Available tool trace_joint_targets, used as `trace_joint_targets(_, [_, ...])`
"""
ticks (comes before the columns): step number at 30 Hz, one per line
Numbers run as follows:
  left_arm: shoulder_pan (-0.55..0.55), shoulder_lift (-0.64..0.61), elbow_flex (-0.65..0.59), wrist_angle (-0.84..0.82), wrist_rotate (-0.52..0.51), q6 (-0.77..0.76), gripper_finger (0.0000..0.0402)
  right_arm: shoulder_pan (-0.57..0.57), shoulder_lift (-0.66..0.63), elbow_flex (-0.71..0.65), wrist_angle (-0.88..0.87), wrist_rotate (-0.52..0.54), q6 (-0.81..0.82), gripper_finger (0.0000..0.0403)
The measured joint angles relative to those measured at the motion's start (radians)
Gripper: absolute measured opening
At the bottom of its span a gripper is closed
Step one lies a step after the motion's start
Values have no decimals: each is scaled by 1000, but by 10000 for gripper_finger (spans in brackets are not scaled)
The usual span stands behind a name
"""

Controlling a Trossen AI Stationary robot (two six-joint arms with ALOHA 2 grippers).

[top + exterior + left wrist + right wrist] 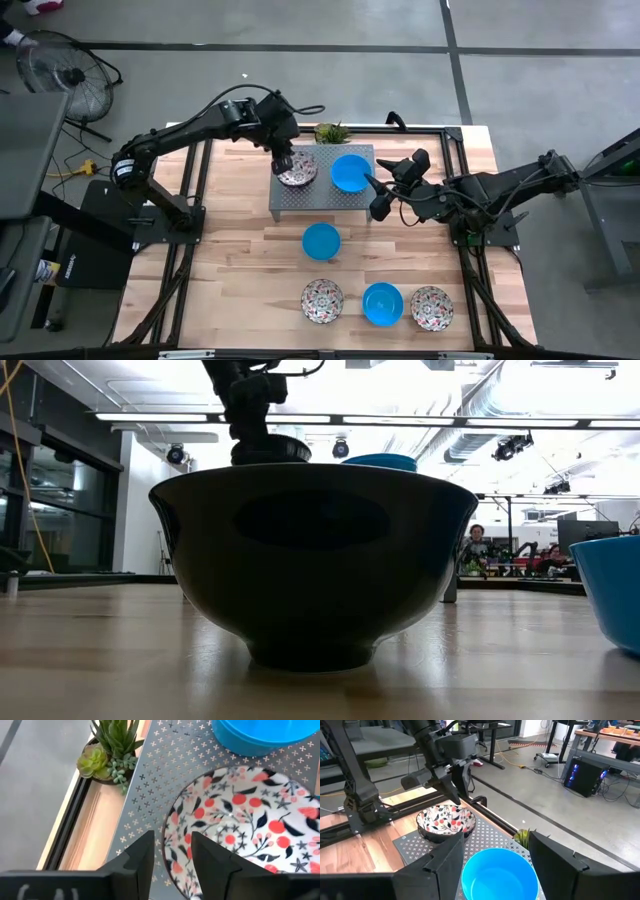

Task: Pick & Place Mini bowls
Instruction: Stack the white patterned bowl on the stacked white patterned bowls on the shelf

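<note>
While its fingers straddle the floral bowl (240,820) rim, left tool (172,855) stands slightly parted

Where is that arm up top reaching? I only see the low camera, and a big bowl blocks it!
Observer: The left gripper sits open astride the rim of a floral bowl, which stands on a grey perforated stand.
Operator: What's the blue thing peeking out behind?
Observer: A blue bowl next to the floral one on that stand. The right gripper hovers open over it.
</note>
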Motion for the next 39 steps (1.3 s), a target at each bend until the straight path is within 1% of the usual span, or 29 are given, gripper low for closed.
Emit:
trace_joint_targets(4, [0,0,12,14,-4,17,129,0,0,0,0,-4,0,210])
trace_joint_targets(9, [0,0,80,8,-41,66,129,0,0,0,0,-6,0,210])
trace_joint_targets(12, [-1,0,115,7,-39,104,129,0,0,0,-9,-6,0,210])
trace_joint_targets(17, [-20,-1,124,5,-56,144,129,1,0,0,-45,-16,27,210])
trace_joint_targets(21, [-37,-5,125,-29,-55,147,129,1,0,0,-65,-33,52,210])
trace_joint_targets(23, [-53,-5,125,-69,-58,143,129,1,0,0,-69,-31,55,210])
trace_joint_targets(28, [-128,-5,124,-153,-114,91,129,0,0,0,-77,-22,117,210])
trace_joint_targets(32, [-197,-10,124,-160,-124,58,129,0,0,0,-113,-37,155,210])
trace_joint_targets(36, [-259,-46,125,-167,-168,24,129,0,-6,0,-173,-65,214,210])
trace_joint_targets(39, [-304,-72,124,-189,-178,-15,129,0,-17,0,-206,-86,249,210])
